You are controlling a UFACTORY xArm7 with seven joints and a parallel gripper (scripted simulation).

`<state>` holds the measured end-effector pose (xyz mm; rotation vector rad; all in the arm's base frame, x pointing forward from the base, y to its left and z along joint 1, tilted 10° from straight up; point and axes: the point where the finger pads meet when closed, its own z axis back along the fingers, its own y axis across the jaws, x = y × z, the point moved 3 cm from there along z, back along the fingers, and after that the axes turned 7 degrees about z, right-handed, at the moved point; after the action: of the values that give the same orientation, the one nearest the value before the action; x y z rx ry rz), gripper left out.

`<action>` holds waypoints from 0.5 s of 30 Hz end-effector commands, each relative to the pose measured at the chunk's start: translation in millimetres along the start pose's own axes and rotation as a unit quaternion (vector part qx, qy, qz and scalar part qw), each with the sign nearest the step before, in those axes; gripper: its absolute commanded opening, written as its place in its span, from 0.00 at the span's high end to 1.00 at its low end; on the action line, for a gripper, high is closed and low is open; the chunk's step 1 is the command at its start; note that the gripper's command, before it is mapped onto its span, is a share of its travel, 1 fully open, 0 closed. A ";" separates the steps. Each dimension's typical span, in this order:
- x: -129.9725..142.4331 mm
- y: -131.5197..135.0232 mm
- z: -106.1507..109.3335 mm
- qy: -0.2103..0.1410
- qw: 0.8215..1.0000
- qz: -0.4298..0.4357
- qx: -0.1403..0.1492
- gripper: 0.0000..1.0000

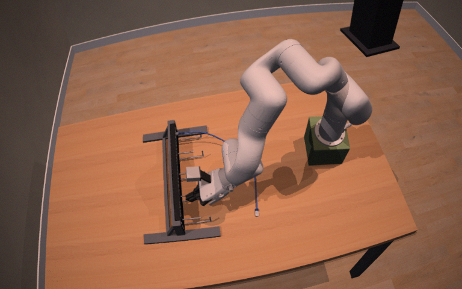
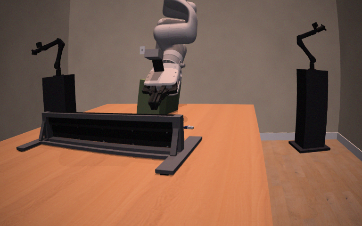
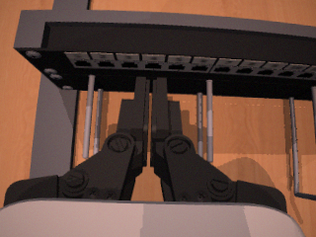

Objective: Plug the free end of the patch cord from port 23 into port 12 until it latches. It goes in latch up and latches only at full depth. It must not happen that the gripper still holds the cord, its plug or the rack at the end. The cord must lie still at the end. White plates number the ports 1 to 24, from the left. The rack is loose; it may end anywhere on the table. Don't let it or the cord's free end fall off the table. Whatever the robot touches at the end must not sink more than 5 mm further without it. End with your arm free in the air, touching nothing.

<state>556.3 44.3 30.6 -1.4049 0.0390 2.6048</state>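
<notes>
My gripper (image 1: 187, 198) (image 2: 153, 107) (image 3: 150, 97) is closed, empty; probably nudging the rack (image 1: 172, 170) (image 2: 111, 116) (image 3: 148, 18), contact unclear. I'd push slowly, squarely, fingers between the prongs (image 1: 194, 223) (image 3: 209, 120), avoiding tipping.

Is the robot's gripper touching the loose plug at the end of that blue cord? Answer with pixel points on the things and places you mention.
Apart: the top view shows bare table between the gripper (image 1: 186, 198) (image 2: 153, 108) (image 3: 151, 79) and the plug (image 1: 257, 210) (image 2: 189, 127).

Metal rods fencing the port side

We're seeing rods (image 1: 191, 156) (image 3: 209, 120) jutting from the rack (image 1: 173, 177) (image 2: 111, 117) (image 3: 49, 99), flanking the gripper (image 1: 186, 198) (image 2: 153, 108) (image 3: 150, 97) on both sides. Open space is lying between the rods; the blue cord (image 1: 212, 135) is arching beside the far end.
</notes>
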 end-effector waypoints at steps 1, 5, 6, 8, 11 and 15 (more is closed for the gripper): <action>-2.2 0.0 -0.1 0.002 1.000 0.000 0.000 1.00; -2.2 0.0 -0.1 0.002 1.000 0.000 0.000 1.00; -2.2 0.0 -0.1 0.002 1.000 0.000 0.000 1.00; -2.2 0.0 0.2 0.002 1.000 0.000 0.000 1.00; -2.2 0.0 2.6 0.002 1.000 0.000 0.000 1.00; -2.1 0.0 12.5 0.002 1.000 0.000 0.000 1.00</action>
<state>553.7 44.6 32.2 -1.4049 0.0392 2.6048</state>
